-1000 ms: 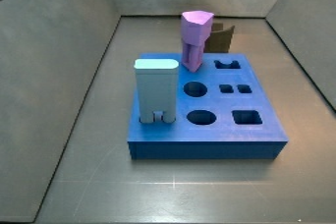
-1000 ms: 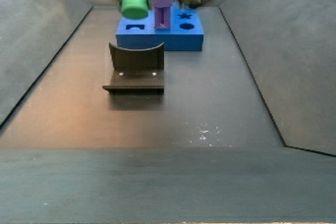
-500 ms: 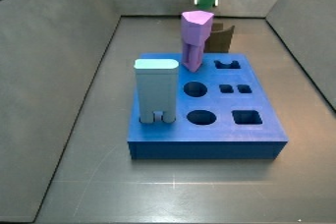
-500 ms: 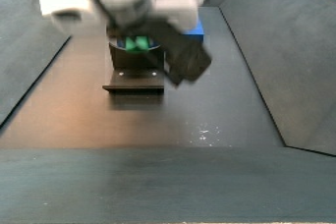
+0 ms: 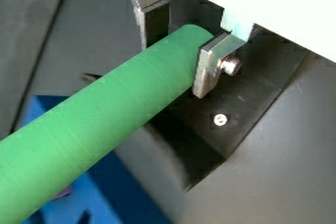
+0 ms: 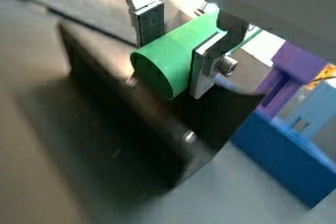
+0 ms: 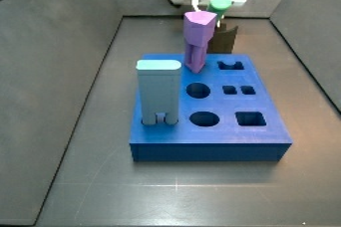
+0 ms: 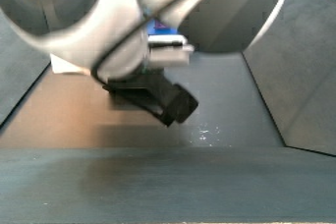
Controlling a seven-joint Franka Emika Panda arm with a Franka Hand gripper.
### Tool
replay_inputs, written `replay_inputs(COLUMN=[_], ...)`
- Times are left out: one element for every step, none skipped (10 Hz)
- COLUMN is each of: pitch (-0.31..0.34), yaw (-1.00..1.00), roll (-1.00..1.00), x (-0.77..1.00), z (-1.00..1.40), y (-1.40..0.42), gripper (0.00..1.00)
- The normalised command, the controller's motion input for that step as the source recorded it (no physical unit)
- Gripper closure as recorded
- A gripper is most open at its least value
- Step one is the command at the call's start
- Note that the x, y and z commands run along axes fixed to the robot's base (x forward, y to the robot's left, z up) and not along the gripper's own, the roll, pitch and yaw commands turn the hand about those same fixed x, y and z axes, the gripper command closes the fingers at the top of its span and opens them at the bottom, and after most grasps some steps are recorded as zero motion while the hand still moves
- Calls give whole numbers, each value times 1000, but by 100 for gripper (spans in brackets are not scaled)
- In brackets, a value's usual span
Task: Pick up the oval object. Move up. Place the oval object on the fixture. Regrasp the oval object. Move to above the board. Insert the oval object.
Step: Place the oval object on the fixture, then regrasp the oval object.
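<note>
Gripper point(image 6: 178, 39), far end above the dark brown fixture point(image 6: 132, 110), clamps the smooth green oval rod point(image 5: 98, 118) near one end. You should expect a light, stiff, slippery piece; regrasp mid-length.
</note>
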Motion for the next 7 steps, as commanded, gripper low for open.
replay_inputs(pitch=[-4, -8, 0, 19, 20, 32, 43], yaw=[-99, -87, 0, 9, 12, 14, 12], roll=[-175, -155, 0, -46, -40, -18, 22], x=[113, 99, 0, 0, -3, -21, -24], z=[-412, -194, 0, 1000, 1000, 1000, 1000], y=[74, 67, 0, 0, 3, 7, -4], gripper=[100, 100, 0, 0, 0, 0, 0])
